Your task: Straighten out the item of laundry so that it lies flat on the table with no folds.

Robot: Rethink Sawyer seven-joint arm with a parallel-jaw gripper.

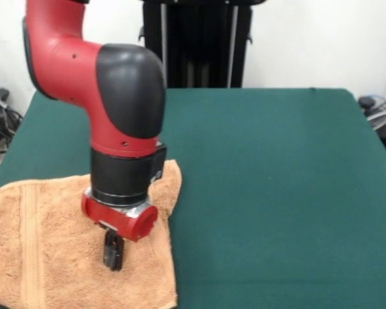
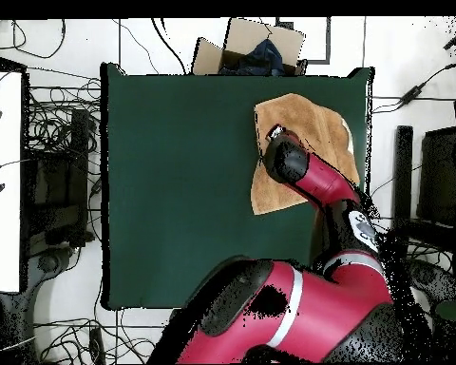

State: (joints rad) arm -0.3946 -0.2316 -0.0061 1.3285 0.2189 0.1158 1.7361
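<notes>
The tan-orange towel (image 1: 51, 257) lies at the near left corner of the green table (image 1: 276, 193), its far right corner rumpled and raised behind the arm. A woven band runs down its left side. My gripper (image 1: 113, 251) points straight down at the towel's middle, its black fingers close together with the tips at the cloth; I cannot tell whether they pinch any of it. In the overhead view the towel (image 2: 317, 128) sits by the table's (image 2: 175, 171) far right corner, and the arm's wrist (image 2: 287, 160) covers the gripper and part of the cloth.
The towel lies close to the table's near and left edges in the front view. The black pedestal (image 1: 199, 38) stands behind the table. In the overhead view a cardboard box (image 2: 256, 48) sits beyond the far edge, and cables lie around the table.
</notes>
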